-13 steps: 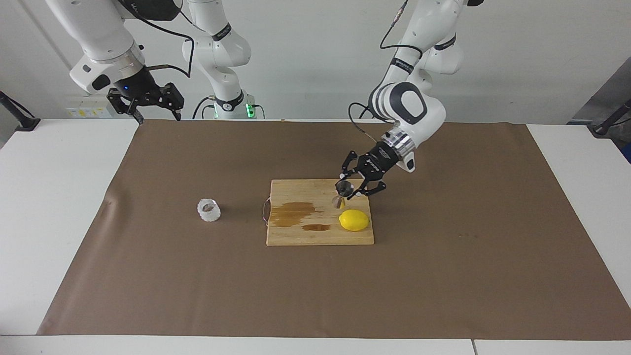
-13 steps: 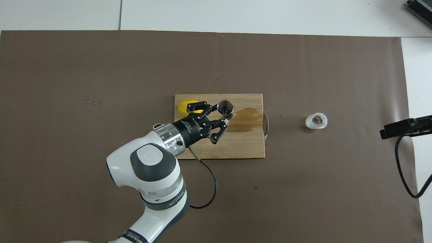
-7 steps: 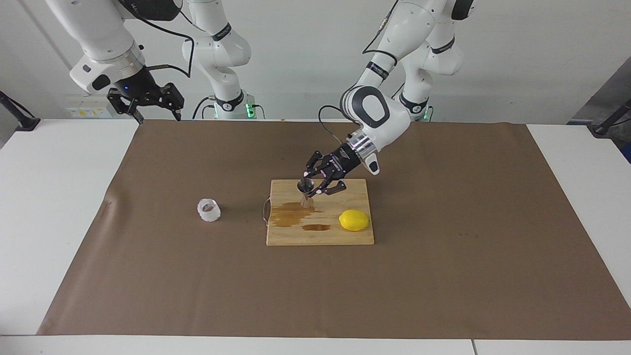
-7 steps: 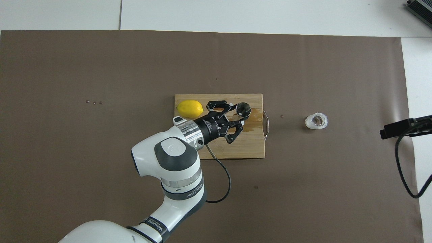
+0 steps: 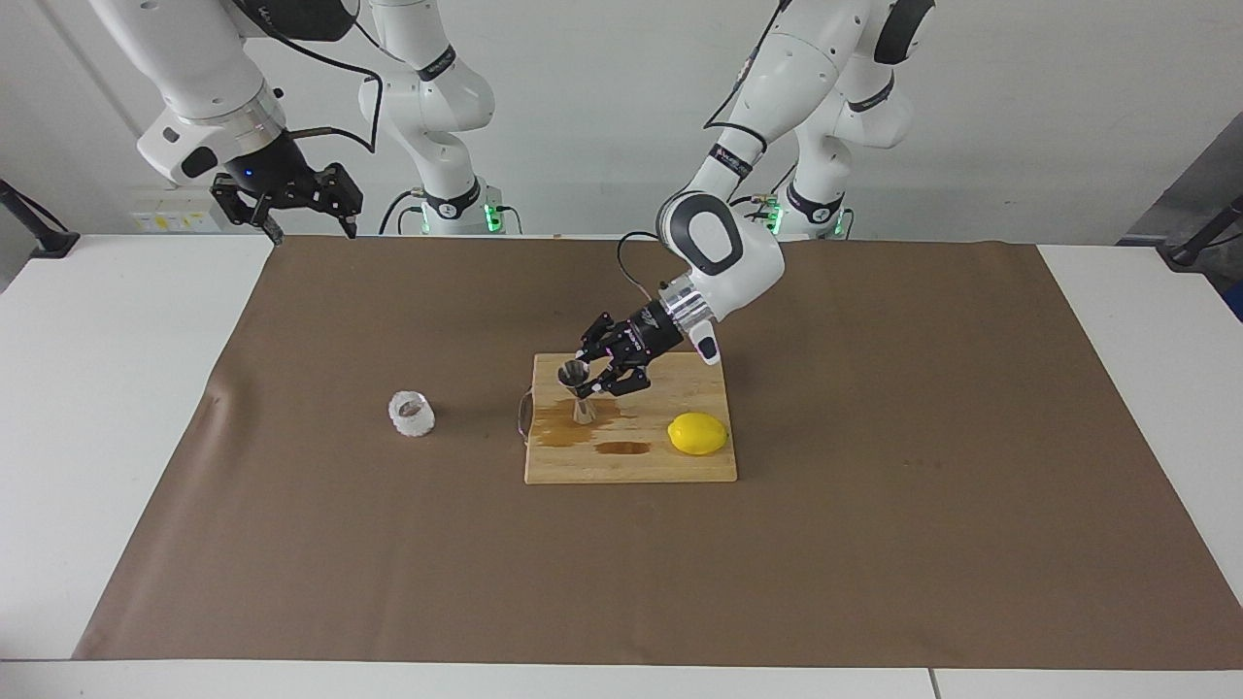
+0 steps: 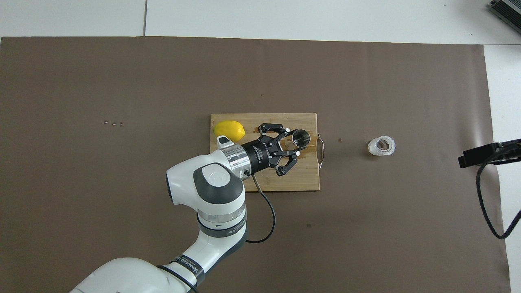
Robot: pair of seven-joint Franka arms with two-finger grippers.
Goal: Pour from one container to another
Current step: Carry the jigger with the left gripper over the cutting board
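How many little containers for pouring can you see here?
2. A steel jigger, held by the left tool over the wooden board, and a clear knobbly cup on the brown mat beside the board, toward the right arm's end. None seems hidden.

Lemon point(image 5: 697, 433) on board point(image 5: 680, 466), jigger point(image 5: 580, 393) seemingly just above board, cup point(image 5: 411, 414) toward right arm's end.

The left gripper point(image 5: 590, 380) clamps the jigger point(image 5: 578, 391) over the cutting board point(image 5: 629, 464); the knobbly cup point(image 5: 411, 414) sits at its three o'clock.
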